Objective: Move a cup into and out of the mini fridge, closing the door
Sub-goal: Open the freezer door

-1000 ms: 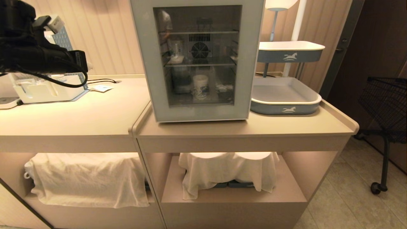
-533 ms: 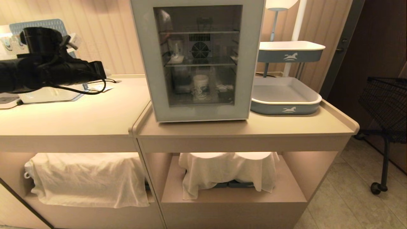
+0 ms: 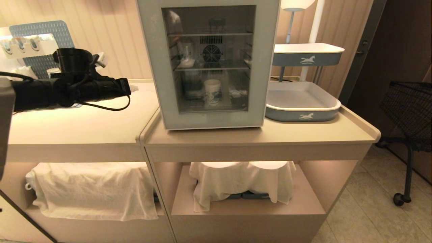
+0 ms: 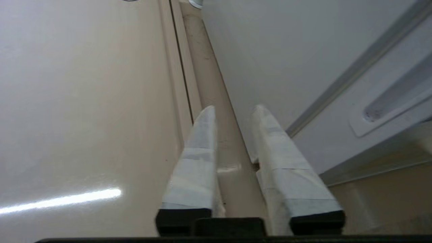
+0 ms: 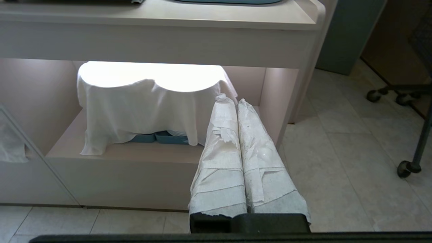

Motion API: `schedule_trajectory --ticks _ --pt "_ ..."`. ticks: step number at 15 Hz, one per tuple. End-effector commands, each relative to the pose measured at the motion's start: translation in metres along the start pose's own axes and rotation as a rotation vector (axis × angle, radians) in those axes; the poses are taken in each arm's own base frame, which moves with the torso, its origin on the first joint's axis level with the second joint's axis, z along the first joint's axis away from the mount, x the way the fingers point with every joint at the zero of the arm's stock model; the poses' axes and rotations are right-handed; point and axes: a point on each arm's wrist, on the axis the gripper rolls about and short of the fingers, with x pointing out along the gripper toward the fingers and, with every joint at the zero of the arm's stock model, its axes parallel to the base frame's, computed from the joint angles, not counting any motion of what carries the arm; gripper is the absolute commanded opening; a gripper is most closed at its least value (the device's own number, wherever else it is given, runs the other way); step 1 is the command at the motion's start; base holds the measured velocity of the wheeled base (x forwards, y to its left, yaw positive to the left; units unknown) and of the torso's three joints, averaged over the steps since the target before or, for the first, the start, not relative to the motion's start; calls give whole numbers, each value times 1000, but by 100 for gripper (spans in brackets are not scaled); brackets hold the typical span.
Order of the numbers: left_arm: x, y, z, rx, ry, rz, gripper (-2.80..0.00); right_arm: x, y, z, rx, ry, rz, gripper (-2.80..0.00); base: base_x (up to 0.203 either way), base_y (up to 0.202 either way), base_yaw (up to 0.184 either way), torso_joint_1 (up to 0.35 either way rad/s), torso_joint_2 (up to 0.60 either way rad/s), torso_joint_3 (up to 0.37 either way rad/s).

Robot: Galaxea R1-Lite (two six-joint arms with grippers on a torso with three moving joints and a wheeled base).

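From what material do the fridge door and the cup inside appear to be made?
The door: a tinted glass pane, since shelves show through, in a matte grey-blue frame, probably plastic. The cup: seemingly paper, white and matte with blue print, though seen only through the glass.

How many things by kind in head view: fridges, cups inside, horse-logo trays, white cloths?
mini fridge: 1
cup: 1, on the bottom level behind the closed door
blue-and-white trays: 2 (upper, lower)
white cloths: 2 (left, centre)
Total: 6

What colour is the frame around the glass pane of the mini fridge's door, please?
Pale grey-blue, around a dark tinted pane; the door shows best in the head view.
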Motion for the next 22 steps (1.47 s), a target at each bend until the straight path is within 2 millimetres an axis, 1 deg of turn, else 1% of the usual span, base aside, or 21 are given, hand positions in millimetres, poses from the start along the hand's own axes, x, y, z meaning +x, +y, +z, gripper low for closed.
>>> schedule_trajectory --ticks 1,2,4,6,7,10,11,15,17,19,22 --pt "-3 -2 2 -1 -1 -10 0 0 0 0 0 0 1 -280 0 0 0 0 0 0" --pt "-7 -4 4 -2 2 -28 0 0 0 0 0 0 1 -280 0 0 0 0 0 0" --pt "-22 -12 10 4 5 -86 0 0 0 0 0 0 1 -280 0 0 0 0 0 0" --pt "-41 -22 15 7 14 -145 0 0 0 0 0 0 1 -280 0 0 0 0 0 0" --pt "-54 -28 19 8 19 -194 0 0 0 0 0 0 1 -280 0 0 0 0 0 0" --pt "-88 -42 30 20 29 -413 0 0 0 0 0 0 1 -280 0 0 0 0 0 0" --pt "-96 -47 34 31 26 -489 0 0 0 0 0 0 1 -280 0 0 0 0 0 0" --pt "-104 -55 43 77 22 -732 0 0 0 0 0 0 1 -280 0 0 0 0 0 0" --pt "-99 -54 42 116 0 -738 0 0 0 0 0 0 1 -280 0 0 0 0 0 0" --pt "-97 -54 46 142 -30 -709 0 0 0 0 0 0 1 -280 0 0 0 0 0 0" --pt "-93 -45 53 157 -72 -583 0 0 0 0 0 0 1 -280 0 0 0 0 0 0"
